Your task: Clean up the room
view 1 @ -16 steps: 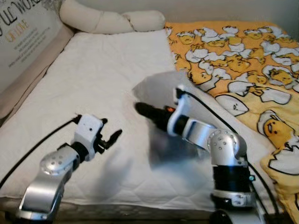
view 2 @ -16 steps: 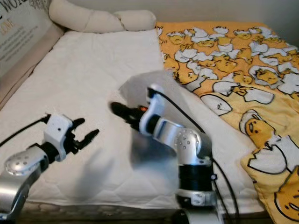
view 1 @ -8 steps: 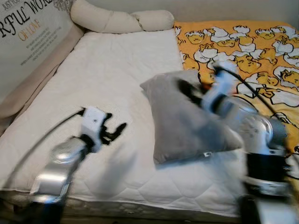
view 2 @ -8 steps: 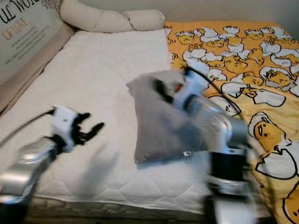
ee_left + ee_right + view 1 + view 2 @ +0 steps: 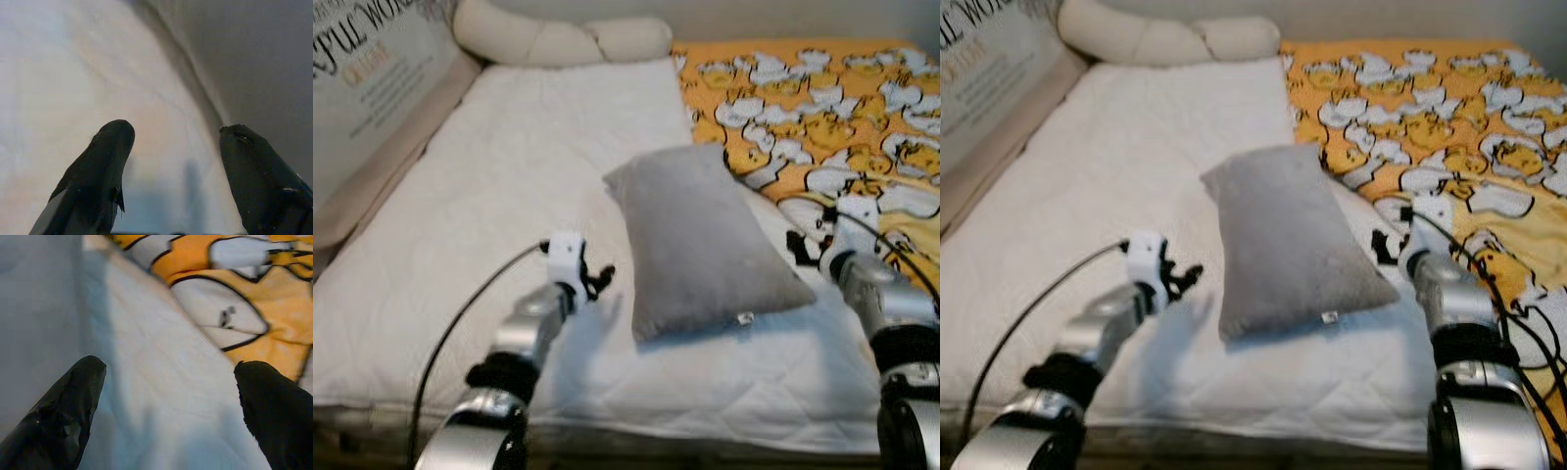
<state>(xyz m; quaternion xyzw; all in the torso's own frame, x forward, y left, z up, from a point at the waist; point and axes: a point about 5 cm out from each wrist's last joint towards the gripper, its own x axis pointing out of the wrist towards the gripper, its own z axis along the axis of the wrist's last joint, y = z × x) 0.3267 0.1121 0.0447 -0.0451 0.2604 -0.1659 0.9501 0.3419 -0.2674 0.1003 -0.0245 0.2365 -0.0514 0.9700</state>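
A grey pillow (image 5: 700, 240) lies flat on the white mattress (image 5: 509, 166), its long side running away from me. My left gripper (image 5: 599, 281) is open just off the pillow's left edge, low over the sheet. In the left wrist view the left gripper (image 5: 176, 131) has bare sheet between its fingers, with the pillow (image 5: 254, 58) close beside it. My right gripper (image 5: 796, 245) is open by the pillow's right edge. In the right wrist view the right gripper (image 5: 171, 367) spans white sheet between the pillow (image 5: 34, 308) and the duck blanket (image 5: 244, 289).
A yellow blanket with a duck print (image 5: 822, 108) covers the bed's right side. A cream bolster (image 5: 558, 39) lies across the head of the bed. A padded panel with lettering (image 5: 362, 88) lines the left side. The mattress's front edge (image 5: 685, 436) is near me.
My right arm has come off the pillow and drawn back to its right side. The pillow now lies still. My left gripper has moved in toward the pillow's left edge.
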